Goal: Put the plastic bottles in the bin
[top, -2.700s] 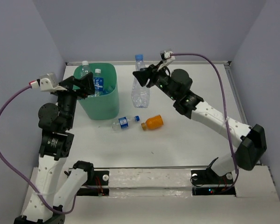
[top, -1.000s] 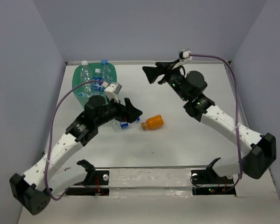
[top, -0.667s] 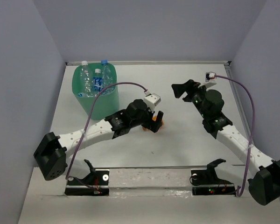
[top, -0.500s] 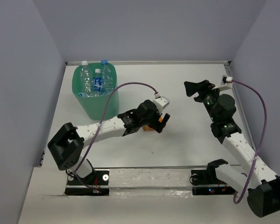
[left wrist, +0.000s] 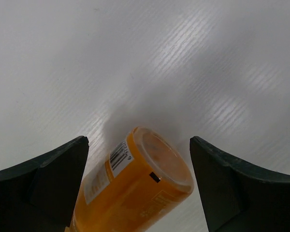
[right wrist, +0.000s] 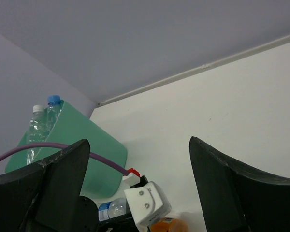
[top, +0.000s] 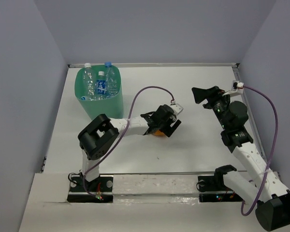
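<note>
An orange bottle [left wrist: 135, 191] lies on its side on the white table, its flat base toward the left wrist camera. My left gripper [left wrist: 139, 145] stands open astride it, one finger on each side, not touching. From above, the left gripper [top: 167, 126] covers most of the orange bottle [top: 156, 133]. The mint-green bin [top: 100, 102] at the back left holds three upright clear bottles [top: 101, 83]. A clear bottle with a blue label [right wrist: 110, 209] lies beside the bin [right wrist: 72, 145]. My right gripper [top: 203, 93] hangs open and empty at the right.
The left arm's white wrist camera [right wrist: 147, 202] and purple cable [top: 144, 92] stretch across the table's middle. Grey walls close in the table at the back and sides. A rail [top: 154, 181] with both arm bases runs along the near edge.
The tall clear bottle went into the bin. My left arm swept right from the bin, past the clear bottle, and now straddles the orange one. The right arm pulled back to the right.
</note>
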Robot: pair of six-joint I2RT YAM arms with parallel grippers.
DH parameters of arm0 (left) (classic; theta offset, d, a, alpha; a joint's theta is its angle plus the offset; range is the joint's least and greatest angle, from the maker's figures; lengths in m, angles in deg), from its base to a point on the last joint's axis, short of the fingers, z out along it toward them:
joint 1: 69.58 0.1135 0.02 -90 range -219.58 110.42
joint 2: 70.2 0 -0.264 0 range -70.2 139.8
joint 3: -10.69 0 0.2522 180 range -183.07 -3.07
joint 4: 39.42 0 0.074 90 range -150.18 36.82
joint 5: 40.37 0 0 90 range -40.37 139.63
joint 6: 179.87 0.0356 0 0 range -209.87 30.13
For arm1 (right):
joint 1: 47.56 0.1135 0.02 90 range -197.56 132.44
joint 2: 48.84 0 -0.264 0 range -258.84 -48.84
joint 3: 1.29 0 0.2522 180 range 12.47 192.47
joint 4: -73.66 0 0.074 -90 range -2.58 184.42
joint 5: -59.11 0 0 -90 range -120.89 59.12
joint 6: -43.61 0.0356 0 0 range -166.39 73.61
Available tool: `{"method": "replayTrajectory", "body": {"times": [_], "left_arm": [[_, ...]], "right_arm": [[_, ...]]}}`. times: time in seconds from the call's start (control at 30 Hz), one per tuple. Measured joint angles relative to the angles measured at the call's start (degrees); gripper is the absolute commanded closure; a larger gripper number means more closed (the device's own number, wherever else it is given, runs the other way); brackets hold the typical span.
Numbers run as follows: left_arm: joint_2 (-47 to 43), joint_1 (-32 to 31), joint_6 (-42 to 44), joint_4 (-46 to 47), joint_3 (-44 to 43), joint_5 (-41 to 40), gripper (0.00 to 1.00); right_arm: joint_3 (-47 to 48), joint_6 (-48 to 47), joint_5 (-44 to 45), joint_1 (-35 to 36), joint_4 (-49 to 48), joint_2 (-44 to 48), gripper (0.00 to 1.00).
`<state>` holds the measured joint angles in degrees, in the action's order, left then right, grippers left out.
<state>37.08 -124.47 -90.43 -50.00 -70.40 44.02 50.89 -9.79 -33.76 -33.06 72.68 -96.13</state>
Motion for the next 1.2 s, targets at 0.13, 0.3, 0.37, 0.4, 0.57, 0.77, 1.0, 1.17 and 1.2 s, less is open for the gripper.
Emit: {"method": "replayTrajectory", "body": {"times": [0.13, 0.3, 0.37, 0.4, 0.57, 0.77, 1.0, 1.17, 1.2], "left_arm": [[1.01, 0.00, 0.09, 0.00, 0.26, -0.02, 0.23], [-0.13, 0.00, -0.39, 1.22, 2.38, 0.24, 0.01], [-1.44, 0.00, -0.92, 0.83, 4.31, 0.68, 0.01], [-1.92, 0.00, -0.98, 0.72, 4.83, 0.90, 0.01], [-4.15, 0.00, -1.62, 0.44, 5.11, 2.10, 0.01], [-8.94, 0.02, -2.05, -0.04, 5.62, 3.74, 0.01], [-10.38, 0.00, -2.03, -3.15, 6.91, 4.50, 0.01], [-7.56, 0.00, -1.79, -4.39, 7.28, 3.65, 0.01], [-6.78, 0.00, -1.70, -4.44, 7.28, 3.58, 0.01]], "right_arm": [[0.00, -0.61, 0.07, 0.00, 1.05, 0.02, 0.08], [0.00, -1.97, 0.04, 0.00, 3.06, -0.09, 0.03], [0.02, -2.40, -0.11, 0.02, 3.91, -0.39, 0.03], [0.02, -2.49, -0.37, 0.00, 4.20, -0.74, 0.03], [0.11, -2.78, -2.71, 0.00, 5.46, -2.67, 0.02], [0.44, -3.41, -5.05, 0.00, 6.73, -3.45, 0.02], [0.52, -3.82, -6.64, 0.02, 7.13, -3.41, 0.02], [0.52, -3.89, -7.63, 0.00, 7.15, -3.41, 0.02], [0.52, -4.02, -7.87, 0.02, 7.19, -3.37, 0.02]]}}
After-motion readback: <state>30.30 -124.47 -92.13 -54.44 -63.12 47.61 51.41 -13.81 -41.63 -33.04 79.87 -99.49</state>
